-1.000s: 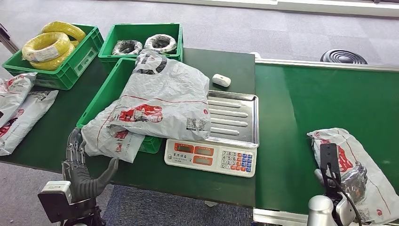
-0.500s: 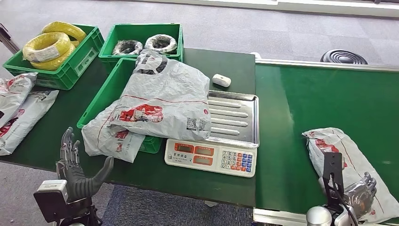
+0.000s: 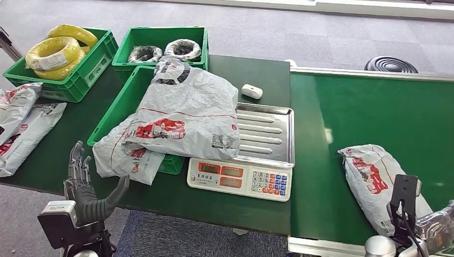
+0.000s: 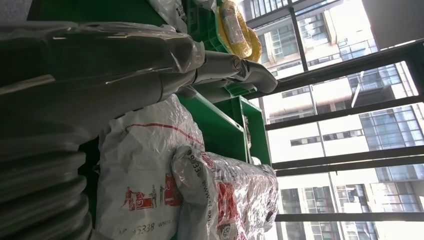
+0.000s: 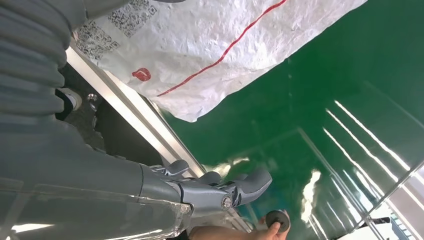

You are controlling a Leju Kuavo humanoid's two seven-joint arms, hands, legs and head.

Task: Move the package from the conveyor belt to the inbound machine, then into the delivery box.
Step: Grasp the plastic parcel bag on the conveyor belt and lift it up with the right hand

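**While Reaching for the Package on the Conveyor Belt**

While approaching the package [image 3: 375,182], confirming its position first: lying flat on the conveyor belt [image 3: 348,107], close to the near edge and well apart from the scale [image 3: 239,179].

Keeping the right robot hand [image 3: 438,230] wide: fingers extended, holding nothing, hovering just beside the near end of the package.

Keeping the left robot hand [image 3: 85,193] wide as well: fingers spread, holding nothing, hanging in front of the counter [image 3: 59,155], near the bags piled over the green crate [image 3: 120,104].

Recommended handling, as a judgement:
- Bringing the right robot hand over the middle of the package, not the corner.
- Gripping bunched film together with the contents; treating the film as probably thin and slippery.
- Lifting clear of the belt before crossing to the steel tray [image 3: 267,134].
- Avoiding the belt's metal edge rail [image 5: 145,125] on the way.

Markings:
- Showing red printed graphics and a thin red line on grey-white film.
- Showing QR codes and a round red mark in the right wrist view.
- Reading "5338" on a bag [image 4: 145,190] in the left wrist view.
- Finding the scale panel lettering too small to read.
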